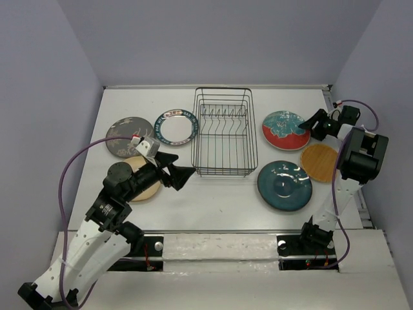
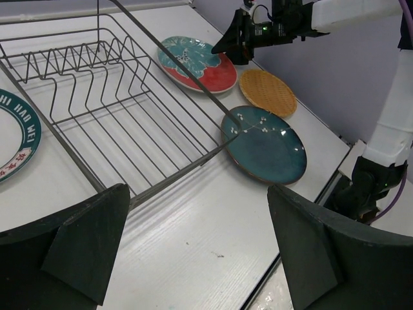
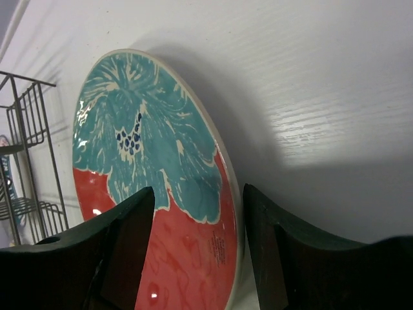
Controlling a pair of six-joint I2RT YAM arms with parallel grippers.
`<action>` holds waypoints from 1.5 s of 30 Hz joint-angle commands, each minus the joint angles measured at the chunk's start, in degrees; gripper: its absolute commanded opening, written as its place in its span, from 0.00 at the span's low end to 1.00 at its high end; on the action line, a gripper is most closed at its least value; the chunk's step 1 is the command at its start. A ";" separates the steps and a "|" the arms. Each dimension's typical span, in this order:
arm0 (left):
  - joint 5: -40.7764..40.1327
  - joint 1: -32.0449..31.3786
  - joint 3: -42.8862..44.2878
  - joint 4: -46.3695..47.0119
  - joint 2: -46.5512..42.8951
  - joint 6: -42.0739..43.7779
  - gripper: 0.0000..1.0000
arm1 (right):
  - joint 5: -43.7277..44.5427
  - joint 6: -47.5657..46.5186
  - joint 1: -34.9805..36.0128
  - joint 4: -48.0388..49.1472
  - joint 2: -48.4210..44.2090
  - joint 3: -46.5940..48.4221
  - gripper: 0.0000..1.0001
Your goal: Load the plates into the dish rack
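The black wire dish rack (image 1: 224, 132) stands mid-table with no plates in it. Left of it lie the grey patterned plate (image 1: 129, 135), the white plate with the teal rim (image 1: 177, 126) and the pale tan plate (image 1: 143, 184), partly under my left arm. Right of it lie the teal-and-red plate (image 1: 284, 130), the wooden plate (image 1: 319, 162) and the dark teal plate (image 1: 284, 185). My left gripper (image 1: 182, 174) is open and empty near the rack's front left corner. My right gripper (image 3: 199, 213) is open, its fingers (image 3: 129, 245) on either side of the teal-and-red plate's rim (image 3: 229, 194).
The left wrist view shows the rack's front rim (image 2: 175, 173), the dark teal plate (image 2: 268, 145), the wooden plate (image 2: 268, 92) and my right gripper (image 2: 232, 42) at the teal-and-red plate (image 2: 193, 61). Walls close in the table's back and sides.
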 commanded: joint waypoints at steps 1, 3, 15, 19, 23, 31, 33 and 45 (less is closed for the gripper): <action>-0.50 0.23 1.43 1.61 0.39 1.24 0.99 | -9.03 0.68 -0.31 -1.33 2.97 2.80 0.61; -0.51 0.41 1.52 1.70 0.65 1.24 0.99 | -10.19 1.03 -0.31 -1.33 4.56 3.15 0.58; -1.03 1.46 1.60 1.70 1.71 1.42 0.99 | -12.92 3.13 -0.31 1.21 7.02 2.98 0.07; -1.21 1.90 1.60 1.70 1.80 1.33 0.99 | -11.16 5.77 -0.31 5.77 3.59 1.92 0.07; -1.38 2.34 1.60 1.70 1.88 1.24 0.99 | -6.08 9.63 -0.31 12.79 -5.51 -0.10 0.07; -4.46 2.87 1.78 2.31 1.89 -1.74 0.99 | 18.77 14.75 3.28 24.52 -29.79 -11.53 0.07; -5.07 3.04 1.78 2.22 1.88 -1.75 0.99 | 22.31 12.99 5.39 22.58 -34.34 -10.65 0.07; -9.10 4.36 2.13 1.26 0.92 -2.36 0.99 | 50.78 -0.28 28.50 5.10 -39.83 3.93 0.07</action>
